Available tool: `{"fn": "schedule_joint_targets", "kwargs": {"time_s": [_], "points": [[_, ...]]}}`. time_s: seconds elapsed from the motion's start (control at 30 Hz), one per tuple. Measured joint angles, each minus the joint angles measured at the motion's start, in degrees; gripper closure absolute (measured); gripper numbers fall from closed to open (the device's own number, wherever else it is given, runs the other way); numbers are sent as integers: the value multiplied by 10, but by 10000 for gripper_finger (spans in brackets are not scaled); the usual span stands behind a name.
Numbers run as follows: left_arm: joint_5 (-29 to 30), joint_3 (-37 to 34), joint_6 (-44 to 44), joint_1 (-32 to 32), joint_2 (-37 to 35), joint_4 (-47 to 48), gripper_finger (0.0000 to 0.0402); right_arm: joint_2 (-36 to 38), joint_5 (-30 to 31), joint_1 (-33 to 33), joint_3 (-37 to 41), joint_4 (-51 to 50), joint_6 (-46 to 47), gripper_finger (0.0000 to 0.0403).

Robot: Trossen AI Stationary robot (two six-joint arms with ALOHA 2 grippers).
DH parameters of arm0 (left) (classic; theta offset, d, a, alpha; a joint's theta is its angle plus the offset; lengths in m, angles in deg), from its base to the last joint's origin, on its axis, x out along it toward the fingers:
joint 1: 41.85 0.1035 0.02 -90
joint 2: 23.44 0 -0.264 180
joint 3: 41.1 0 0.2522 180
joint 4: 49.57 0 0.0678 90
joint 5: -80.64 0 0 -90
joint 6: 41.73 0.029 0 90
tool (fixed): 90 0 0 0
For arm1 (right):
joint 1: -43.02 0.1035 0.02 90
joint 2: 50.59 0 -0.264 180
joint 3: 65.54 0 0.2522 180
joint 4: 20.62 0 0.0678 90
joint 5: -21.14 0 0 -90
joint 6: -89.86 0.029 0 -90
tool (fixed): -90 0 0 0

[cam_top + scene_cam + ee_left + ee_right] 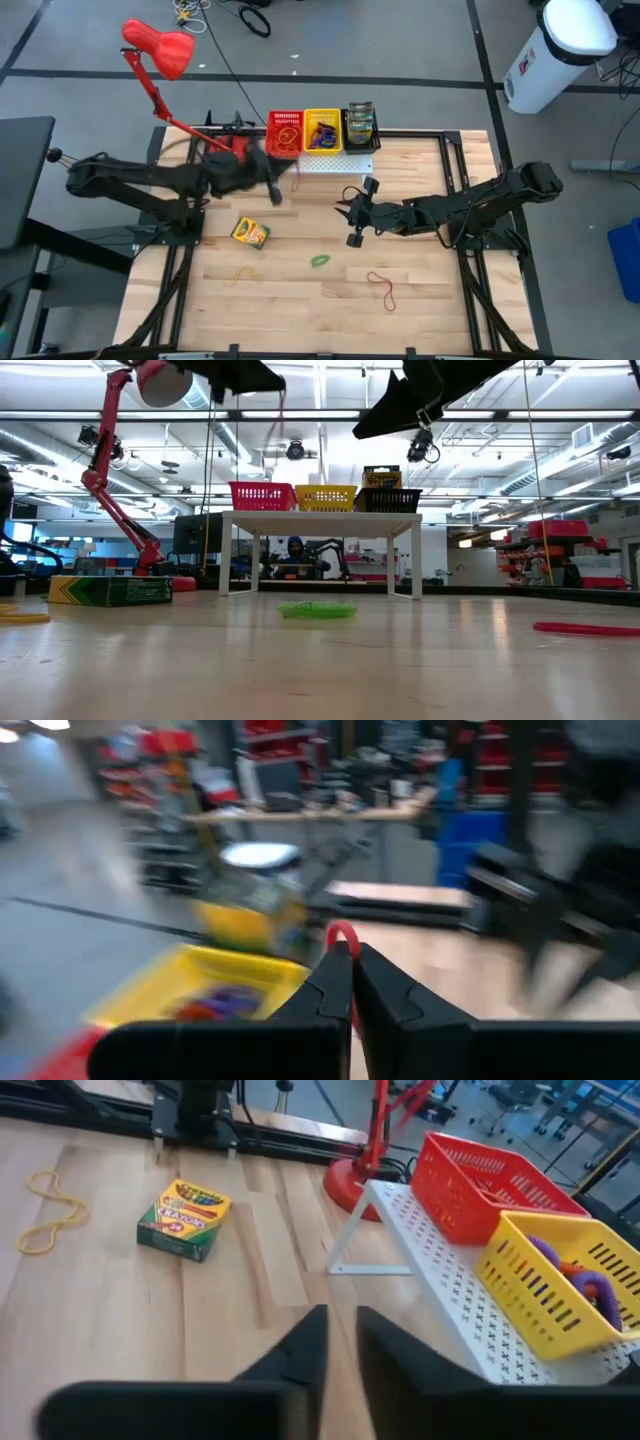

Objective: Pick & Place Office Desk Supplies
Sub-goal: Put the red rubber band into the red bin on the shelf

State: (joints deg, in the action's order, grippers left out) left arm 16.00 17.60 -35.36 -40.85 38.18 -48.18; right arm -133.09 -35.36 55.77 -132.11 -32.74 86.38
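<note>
My left gripper (352, 970) is raised above the table just in front of the red basket (285, 133), pointing level, and is shut on a red rubber band (343, 933). My right gripper (340, 1342) hovers over the table's middle (355, 218), fingers slightly apart with nothing between them. A yellow-and-green crayon box (250, 233) lies flat on the wood at left of centre. A green rubber band (320, 261), a red one (383, 288) and an orange one (243, 270) lie loose on the table. My left gripper pinches the red rubber band between its two fingertips. A small loop of the band (343, 930) sticks out past the tips. In the low view the rest of the band (279, 418) hangs slack below the gripper, lifted well clear of the table.
The red basket, a yellow basket (323, 131) holding bands and a black basket (360, 128) stand in a row on the white perforated rack (335, 164) at the far edge. A red desk lamp (158, 48) rises from the far left. Bare wood lies near the front edge.
</note>
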Motion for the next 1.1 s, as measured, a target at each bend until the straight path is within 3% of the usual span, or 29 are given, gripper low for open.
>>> {"fn": "schedule_joint_targets", "kwargs": {"time_s": [0.17, 0.37, 0.6, 0.8, 1.1], "points": [[3, 65, 61, 84, -23, 56, 397, 0, -19, 0, 0, 11, -11, 395], [-50, 98, 78, 204, -10, 80, 397, 0, -35, 0, 0, 16, -13, 372], [-175, 98, 34, 315, 38, 93, 397, 0, -34, 0, 0, 13, -15, 397], [-237, 98, 11, 346, 95, 92, 390, 0, -34, 0, 0, 12, -15, 385], [-209, 98, 0, 346, 134, 93, 366, 0, -33, 0, 0, 5, -15, 398]]}}
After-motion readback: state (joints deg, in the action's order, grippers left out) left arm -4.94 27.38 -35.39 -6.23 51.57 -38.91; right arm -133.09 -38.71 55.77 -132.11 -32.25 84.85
